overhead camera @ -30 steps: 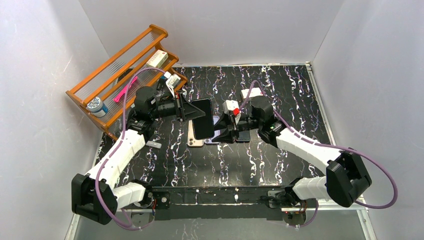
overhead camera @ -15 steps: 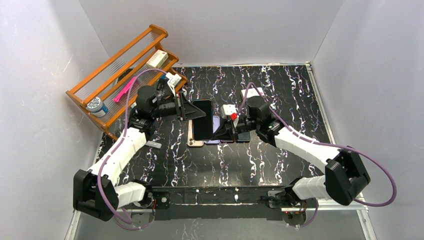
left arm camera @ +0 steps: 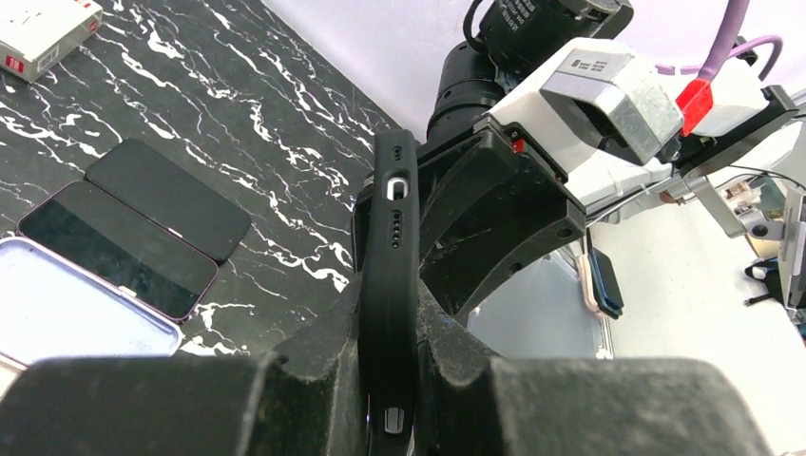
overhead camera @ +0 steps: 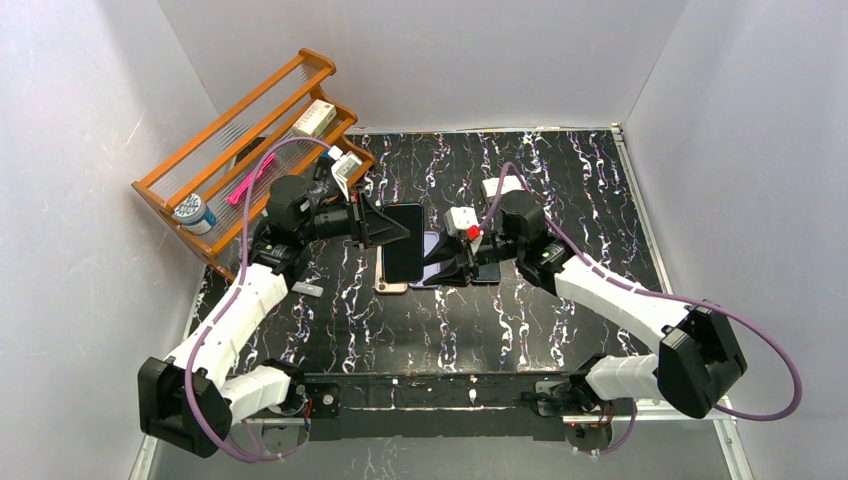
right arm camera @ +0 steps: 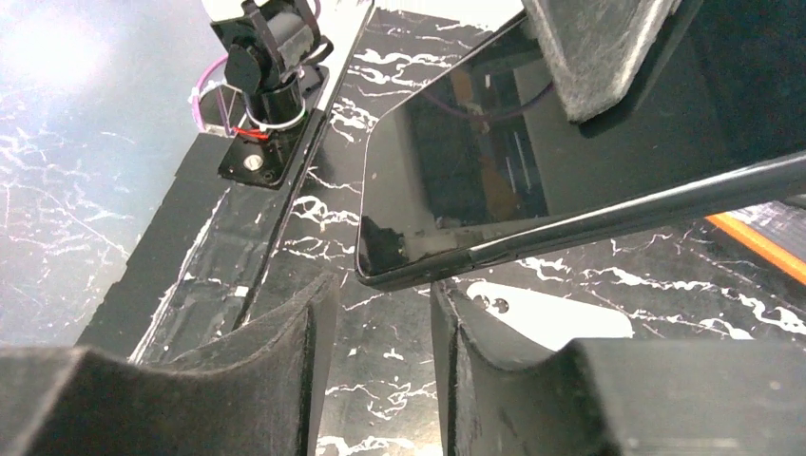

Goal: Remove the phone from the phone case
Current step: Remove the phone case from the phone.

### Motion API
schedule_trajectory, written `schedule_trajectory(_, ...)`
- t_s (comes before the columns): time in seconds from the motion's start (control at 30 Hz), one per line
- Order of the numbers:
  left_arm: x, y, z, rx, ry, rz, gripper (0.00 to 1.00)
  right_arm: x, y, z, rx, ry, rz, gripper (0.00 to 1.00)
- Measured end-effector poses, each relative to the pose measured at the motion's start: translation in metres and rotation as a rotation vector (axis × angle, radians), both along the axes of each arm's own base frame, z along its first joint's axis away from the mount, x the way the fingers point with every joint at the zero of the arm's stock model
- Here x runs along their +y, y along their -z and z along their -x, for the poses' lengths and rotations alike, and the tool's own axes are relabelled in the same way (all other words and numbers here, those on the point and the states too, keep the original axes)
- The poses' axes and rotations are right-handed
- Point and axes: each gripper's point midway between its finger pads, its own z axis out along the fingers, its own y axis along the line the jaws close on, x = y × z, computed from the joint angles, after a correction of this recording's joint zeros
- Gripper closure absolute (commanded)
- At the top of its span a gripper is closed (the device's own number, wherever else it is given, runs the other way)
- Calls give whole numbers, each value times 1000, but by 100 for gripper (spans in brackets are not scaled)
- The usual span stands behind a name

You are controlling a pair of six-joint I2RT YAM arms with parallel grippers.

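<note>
We see the left gripper (overhead camera: 388, 230) clenched on the glossy dark-screened phone (right arm camera: 447, 190) in its matte black phone case (left arm camera: 390, 275), holding it up off the black white-veined marble-pattern table (overhead camera: 560, 180). In the left wrist view the cased phone stands edge-on between the two black fingers (left arm camera: 314, 366), its port and speaker holes facing the camera. Two dark flat phones (left arm camera: 119, 249) lie side by side on the table below, beside a pale lilac case (left arm camera: 67, 328). The right gripper (overhead camera: 443, 272) sits just beside the held phone, jaws parted, nothing between them. In the right wrist view its padded fingers (right arm camera: 285, 370) frame a gap; the phone's corner hangs just above that gap; whether it touches a pad we cannot tell. An orange wooden slatted rack (overhead camera: 240, 130) stands at the table's far left.
</note>
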Motion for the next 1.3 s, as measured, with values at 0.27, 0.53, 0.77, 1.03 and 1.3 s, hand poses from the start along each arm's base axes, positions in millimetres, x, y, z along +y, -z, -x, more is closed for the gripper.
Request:
schedule_trajectory(0.27,1,-13,4,-62,-1,25,100,-1,-16,8,30,-18,-42,50)
schedule_trajectory(0.53,0,-17,5,-70,-2,48,100,2,-12,8,79,-33,-38,56)
schedule_trajectory(0.77,-1,-20,5,-72,-5,57,100,5,-4,7,106,-42,-22,62)
schedule_trajectory(1.03,-2,-21,7,-83,-1,66,100,5,-3,7,112,-46,-13,93)
schedule_trajectory(1.3,-7,-22,9,-13,-9,82,100,7,-5,-2,29,-29,-15,94)
